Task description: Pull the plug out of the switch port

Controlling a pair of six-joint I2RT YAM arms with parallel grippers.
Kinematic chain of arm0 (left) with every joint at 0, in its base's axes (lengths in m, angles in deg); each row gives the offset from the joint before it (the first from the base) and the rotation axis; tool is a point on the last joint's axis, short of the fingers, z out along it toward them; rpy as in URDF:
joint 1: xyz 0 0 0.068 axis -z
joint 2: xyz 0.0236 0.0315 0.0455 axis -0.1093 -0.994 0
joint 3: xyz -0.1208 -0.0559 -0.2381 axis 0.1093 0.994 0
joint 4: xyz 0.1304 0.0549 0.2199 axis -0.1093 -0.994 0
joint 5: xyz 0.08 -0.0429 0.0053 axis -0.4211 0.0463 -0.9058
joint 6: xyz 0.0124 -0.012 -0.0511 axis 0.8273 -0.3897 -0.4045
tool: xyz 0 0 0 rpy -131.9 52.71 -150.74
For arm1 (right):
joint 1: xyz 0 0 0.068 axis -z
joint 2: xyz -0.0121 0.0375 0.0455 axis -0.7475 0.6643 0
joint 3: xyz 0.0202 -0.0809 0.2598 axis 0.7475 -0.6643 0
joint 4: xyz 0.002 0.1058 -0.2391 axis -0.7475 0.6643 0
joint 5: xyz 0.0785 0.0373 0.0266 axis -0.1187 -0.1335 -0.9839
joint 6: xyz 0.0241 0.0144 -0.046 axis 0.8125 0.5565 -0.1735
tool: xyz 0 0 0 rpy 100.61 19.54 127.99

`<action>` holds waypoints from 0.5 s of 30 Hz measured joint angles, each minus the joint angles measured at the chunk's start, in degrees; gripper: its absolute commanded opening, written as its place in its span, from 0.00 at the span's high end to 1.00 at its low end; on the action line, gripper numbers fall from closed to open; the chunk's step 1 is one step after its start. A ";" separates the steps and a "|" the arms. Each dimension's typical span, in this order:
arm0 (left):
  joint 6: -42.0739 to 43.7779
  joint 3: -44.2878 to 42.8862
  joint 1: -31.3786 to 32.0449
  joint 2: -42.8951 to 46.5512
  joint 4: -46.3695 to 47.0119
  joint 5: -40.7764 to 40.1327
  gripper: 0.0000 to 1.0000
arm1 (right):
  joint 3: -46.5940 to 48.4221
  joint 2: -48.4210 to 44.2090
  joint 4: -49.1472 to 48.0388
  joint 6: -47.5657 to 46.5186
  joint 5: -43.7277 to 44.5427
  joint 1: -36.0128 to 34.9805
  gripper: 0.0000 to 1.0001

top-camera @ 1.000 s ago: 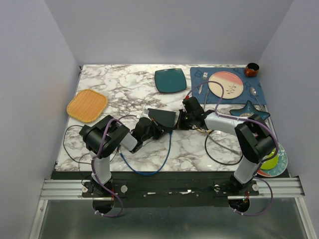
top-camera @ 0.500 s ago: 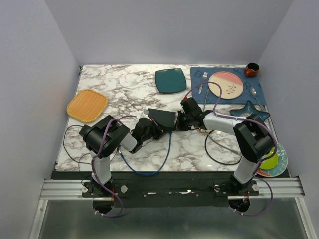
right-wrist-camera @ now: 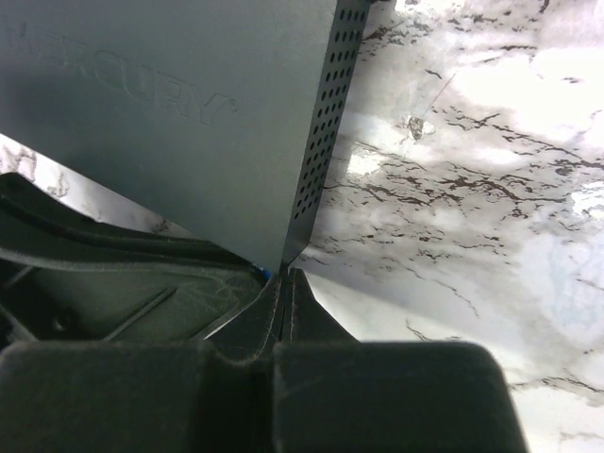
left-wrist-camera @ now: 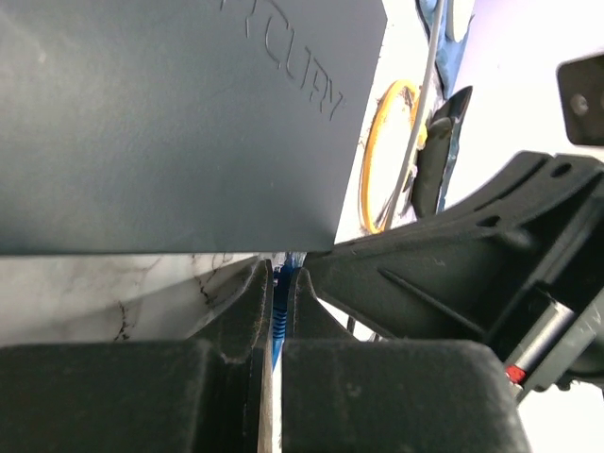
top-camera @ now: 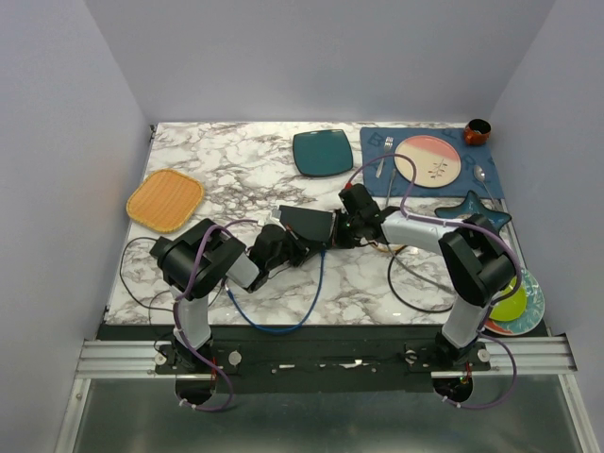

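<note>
Switch [top-camera: 310,224] lies mid bench [top-camera: 236,170]. Left gripper [left-wrist-camera: 279,283] nearly closed, pinching blue plug [left-wrist-camera: 278,319] at the switch's edge. Right gripper [right-wrist-camera: 284,283] fully closed at switch corner. Plug apparently still seated; extraction outstanding.

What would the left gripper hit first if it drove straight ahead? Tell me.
The switch. The left gripper, shut on the blue cable, points at the switch's near edge, which sits just past its fingertips; the exact gap is unclear.
</note>
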 measured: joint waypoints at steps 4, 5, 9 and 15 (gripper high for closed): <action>0.20 1.14 0.02 0.17 0.68 0.26 1.00 | 1.49 1.95 1.44 0.39 0.02 -0.37 0.99; -0.20 1.64 0.02 0.22 1.09 0.28 1.00 | 1.97 2.49 1.42 0.50 0.07 -0.39 0.99; -0.31 3.50 0.02 1.31 1.68 0.44 1.00 | 3.43 3.23 1.36 0.83 0.50 -0.39 0.99; -0.17 5.99 0.07 3.89 0.94 0.61 1.00 | 4.74 2.54 0.57 0.70 0.52 -0.61 0.86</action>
